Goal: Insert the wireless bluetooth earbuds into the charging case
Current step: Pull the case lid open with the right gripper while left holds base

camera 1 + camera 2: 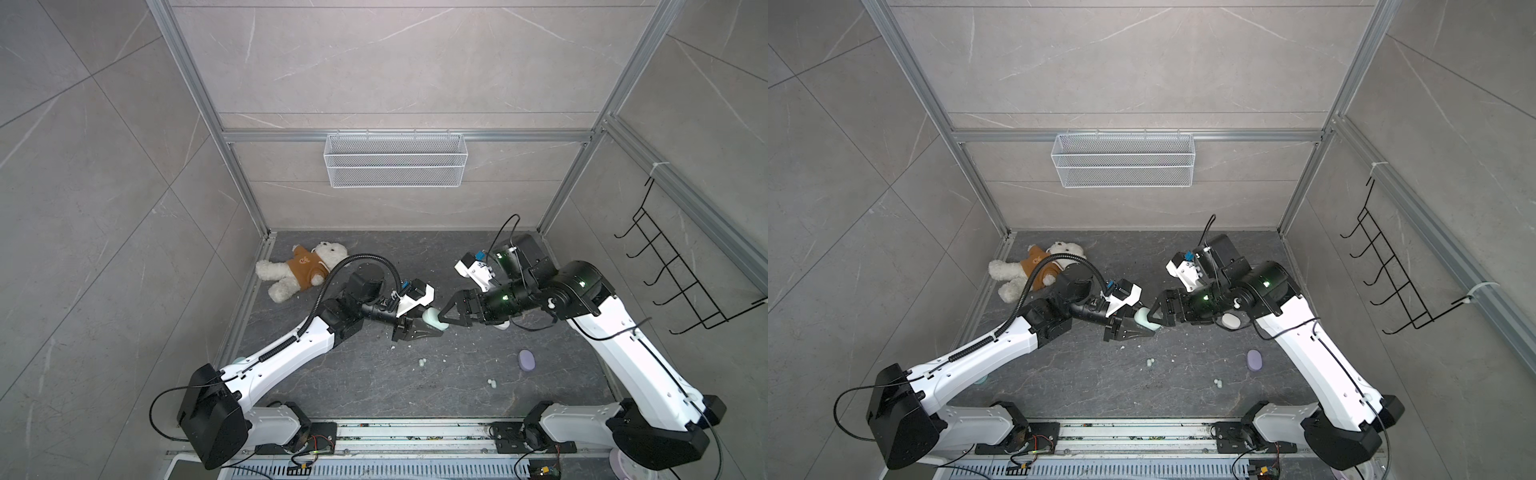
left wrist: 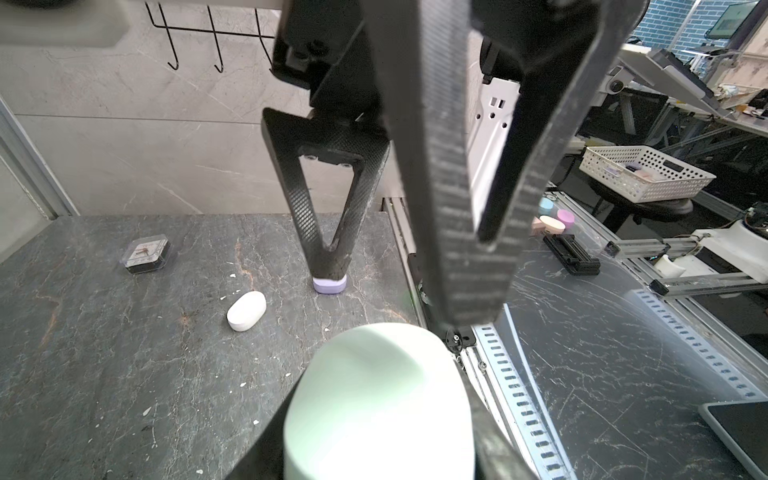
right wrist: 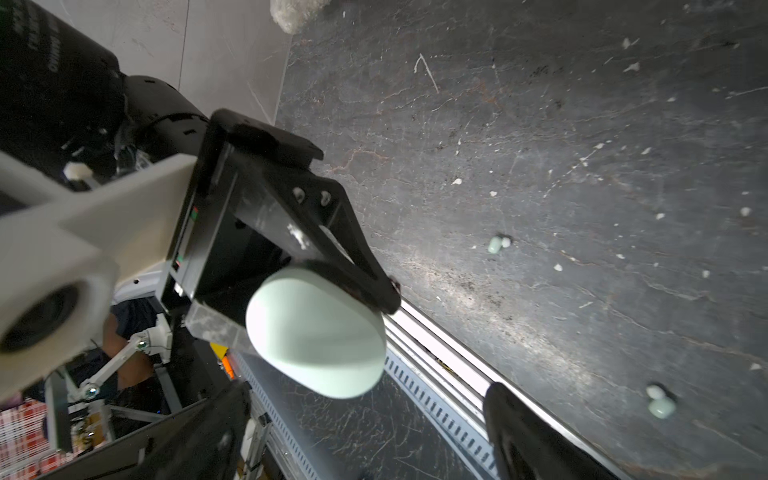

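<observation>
Presently inspecting the dark stone-look table (image 1: 374, 395) in both top views. Noting a teddy bear (image 1: 299, 270) lying at the far left corner, well apart from the work.

Recording the left gripper (image 1: 435, 324) pinching a mint charging case (image 3: 316, 332) at mid-table, apparently raised off the surface. Finding the lid apparently closed, though lacking a clear view of the seam. Recording the right gripper (image 1: 445, 320) standing with jaws spread wide just beside that case. Unable to confirm contact.

Logging a lilac case (image 1: 527, 360) lying near the right arm and a white case (image 1: 1230, 321) lying under its forearm.

Locating the earbuds outside any case. Noting one earbud pair (image 1: 422, 362) lying between the grippers and the arm bases, and a second earbud pair (image 1: 492, 382) lying further toward the right base, both among white crumbs. Judging nothing inserted yet.

Flagging risks:
- Closing off-centre on the smooth rounded shell, twisting or squirting it out of the left pinch.
- Prying the lid against too weak a counter-hold, dropping the case.
- Sweeping the white case aside with the forearm.
- Pinching such tiny buds with broad fingers, flicking them away or grabbing crumbs instead.
</observation>
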Available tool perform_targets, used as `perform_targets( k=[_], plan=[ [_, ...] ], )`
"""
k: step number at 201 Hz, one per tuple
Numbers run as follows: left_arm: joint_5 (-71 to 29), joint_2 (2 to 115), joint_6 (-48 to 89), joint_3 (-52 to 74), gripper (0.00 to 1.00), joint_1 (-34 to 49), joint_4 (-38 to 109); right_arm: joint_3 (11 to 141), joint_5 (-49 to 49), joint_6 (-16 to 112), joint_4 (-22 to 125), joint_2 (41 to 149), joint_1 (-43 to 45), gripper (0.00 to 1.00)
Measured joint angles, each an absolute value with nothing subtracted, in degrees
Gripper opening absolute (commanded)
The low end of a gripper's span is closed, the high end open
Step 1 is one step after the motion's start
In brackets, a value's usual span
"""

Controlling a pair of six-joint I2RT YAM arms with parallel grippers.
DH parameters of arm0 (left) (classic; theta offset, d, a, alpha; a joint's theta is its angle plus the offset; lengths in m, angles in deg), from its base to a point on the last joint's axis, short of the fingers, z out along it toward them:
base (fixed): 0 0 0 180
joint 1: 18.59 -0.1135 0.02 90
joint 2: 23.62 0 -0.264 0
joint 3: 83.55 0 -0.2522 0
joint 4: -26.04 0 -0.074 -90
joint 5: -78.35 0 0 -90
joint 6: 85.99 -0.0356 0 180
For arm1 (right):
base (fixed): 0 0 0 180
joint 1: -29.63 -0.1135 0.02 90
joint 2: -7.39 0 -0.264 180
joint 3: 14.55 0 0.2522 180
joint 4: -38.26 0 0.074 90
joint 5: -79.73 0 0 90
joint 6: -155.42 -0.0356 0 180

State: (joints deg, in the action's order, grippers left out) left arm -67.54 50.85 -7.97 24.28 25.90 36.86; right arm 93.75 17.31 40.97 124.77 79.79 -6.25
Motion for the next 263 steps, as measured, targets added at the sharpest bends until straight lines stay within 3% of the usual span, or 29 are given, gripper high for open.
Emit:
perform_targets(
  k=[39, 108, 263],
  plan=[
    [-67.85, 50.85, -5.79, 25.09, 0.25, 25.9, 35.16, 91.44, 12.87, 45.58, 123.89, 76.38, -7.64, 0.91],
    [-69.01, 50.85, -5.11, 25.09, 0.25, 25.9, 34.59, 92.97, 6.07, 51.15, 122.08, 80.57, -14.18, 0.9],
    [-67.48, 50.98, -5.05, 25.2, 0.24, 25.48, 35.11, 99.78, -6.08, 52.01, 124.37, 81.97, -15.47, 0.89]
  ],
)
